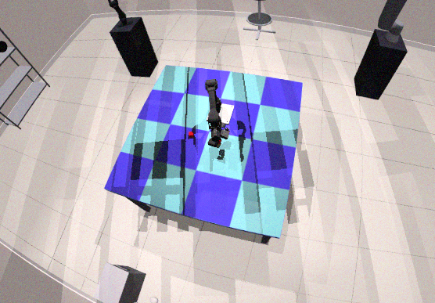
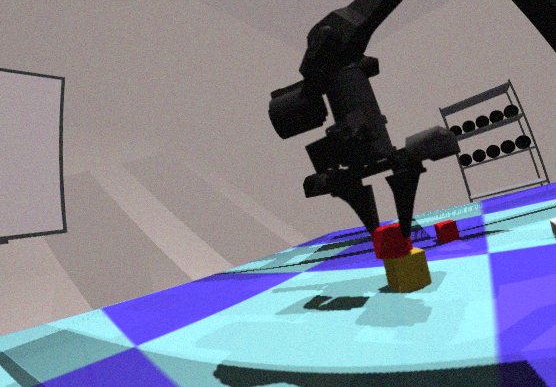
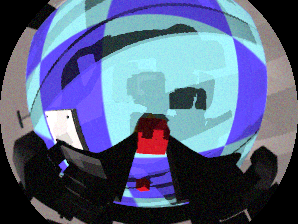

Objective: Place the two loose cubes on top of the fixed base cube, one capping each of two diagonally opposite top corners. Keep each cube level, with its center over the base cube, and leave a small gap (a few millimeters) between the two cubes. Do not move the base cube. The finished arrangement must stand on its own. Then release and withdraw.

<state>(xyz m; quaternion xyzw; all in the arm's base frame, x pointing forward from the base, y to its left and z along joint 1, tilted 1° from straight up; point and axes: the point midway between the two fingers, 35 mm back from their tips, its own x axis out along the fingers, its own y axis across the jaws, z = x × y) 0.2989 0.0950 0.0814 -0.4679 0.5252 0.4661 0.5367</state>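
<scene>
My gripper [image 2: 392,232] [image 1: 214,142] [image 3: 152,136] is shut on a red cube [image 2: 390,242] [image 3: 153,136]. It holds the cube at the top of the yellow base cube [image 2: 408,271], over the base's left, far corner as the exterior view shows it. The red cube's underside looks in touch with the base's top, but I cannot tell for sure. In the wrist view the red cube hides the base. The second red cube [image 2: 446,231] [image 1: 191,134] lies loose on the checkered table [image 1: 211,203], apart from the base and beyond it in the exterior view.
A white flat sheet [image 1: 227,112] lies on the table beside the arm's base. Off the table stand two dark pedestals [image 1: 134,46] [image 1: 379,63], a stool [image 1: 259,5] and a shelf rack with black balls [image 2: 492,139].
</scene>
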